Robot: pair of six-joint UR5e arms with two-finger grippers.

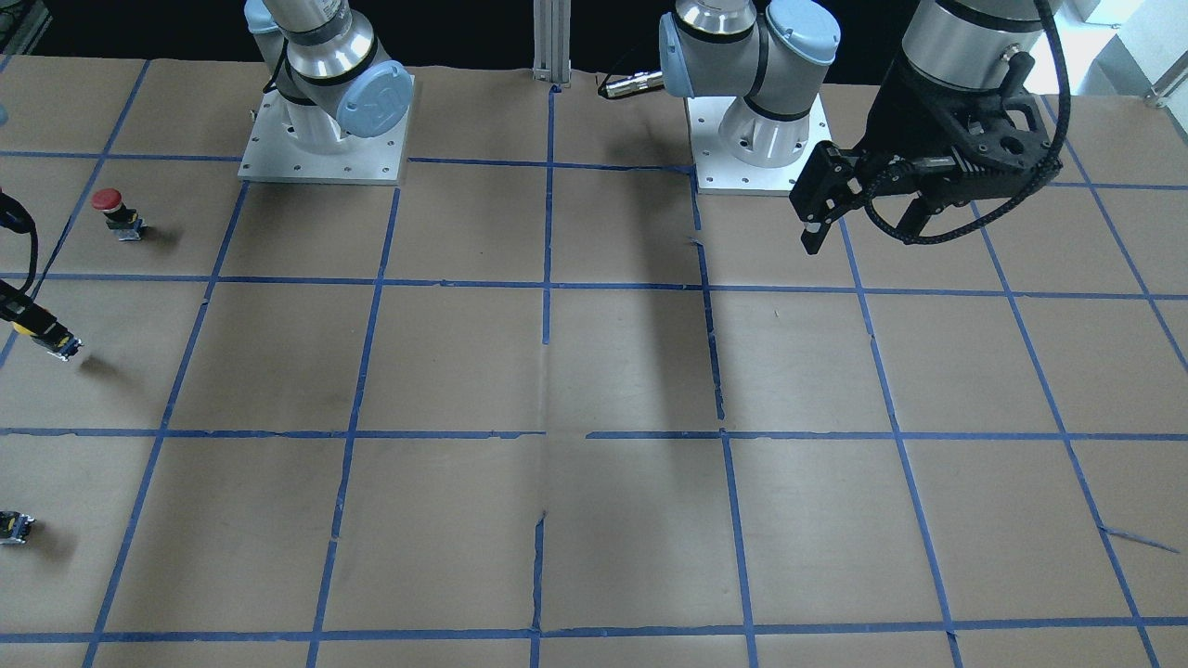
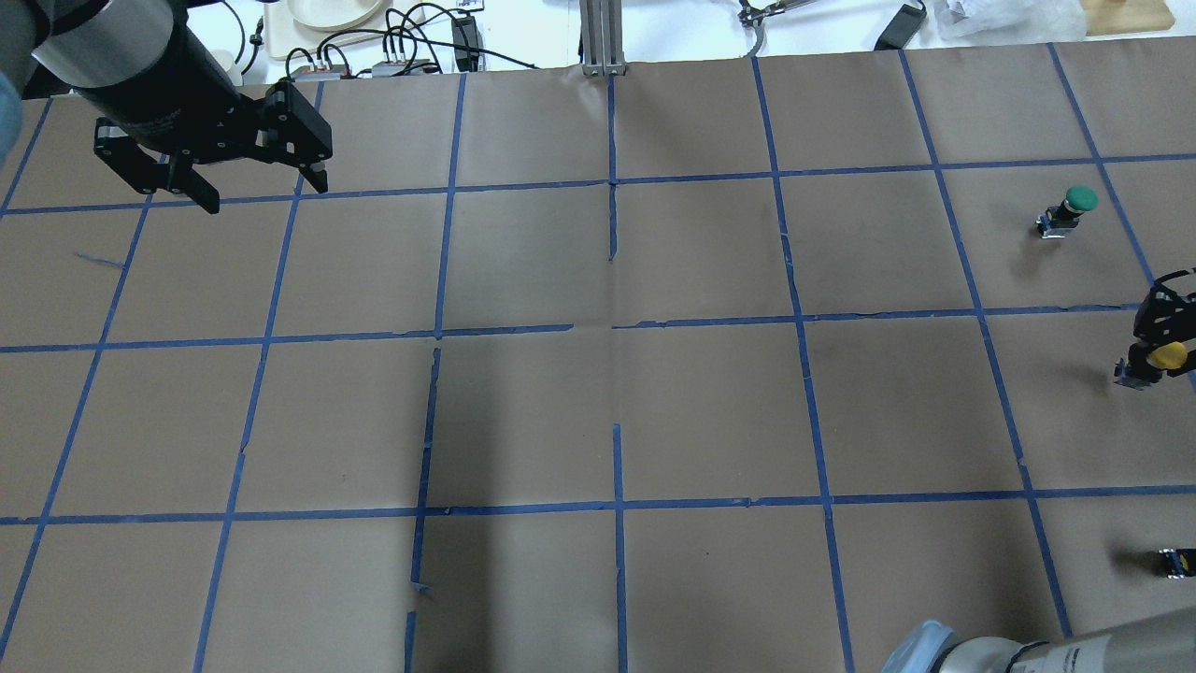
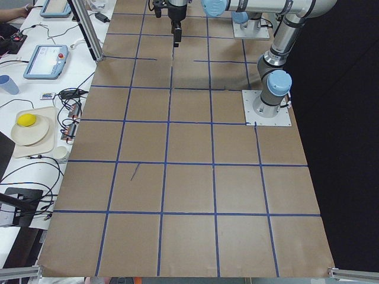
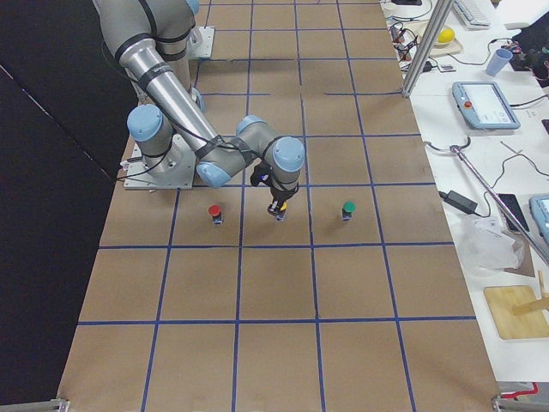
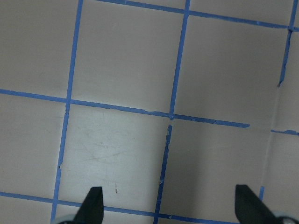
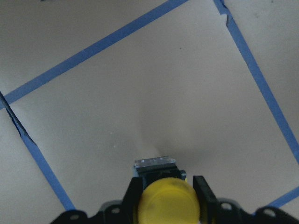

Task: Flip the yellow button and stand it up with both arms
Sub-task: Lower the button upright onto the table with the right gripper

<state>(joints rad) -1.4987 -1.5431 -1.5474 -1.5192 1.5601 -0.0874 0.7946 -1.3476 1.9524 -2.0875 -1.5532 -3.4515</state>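
The yellow button (image 6: 168, 201) is held in my right gripper (image 6: 167, 186). The black fingers (image 6: 204, 193) close on either side just under the yellow cap, and the grey block end points down at the paper. It shows at the right edge of the overhead view (image 2: 1164, 356) and at the left edge of the front view (image 1: 45, 332), a little above the table with its shadow apart. It also shows in the exterior right view (image 4: 277, 206). My left gripper (image 2: 265, 192) is open and empty, high over the far left of the table (image 1: 863, 232), with only taped paper below it (image 5: 170, 205).
A red-capped button (image 1: 116, 211) stands upright on one side of the held one. A green-capped button (image 2: 1070, 209) stands on the other side. The red-capped button stands near the right arm's base. Brown paper with a blue tape grid (image 2: 612, 327) covers the table.
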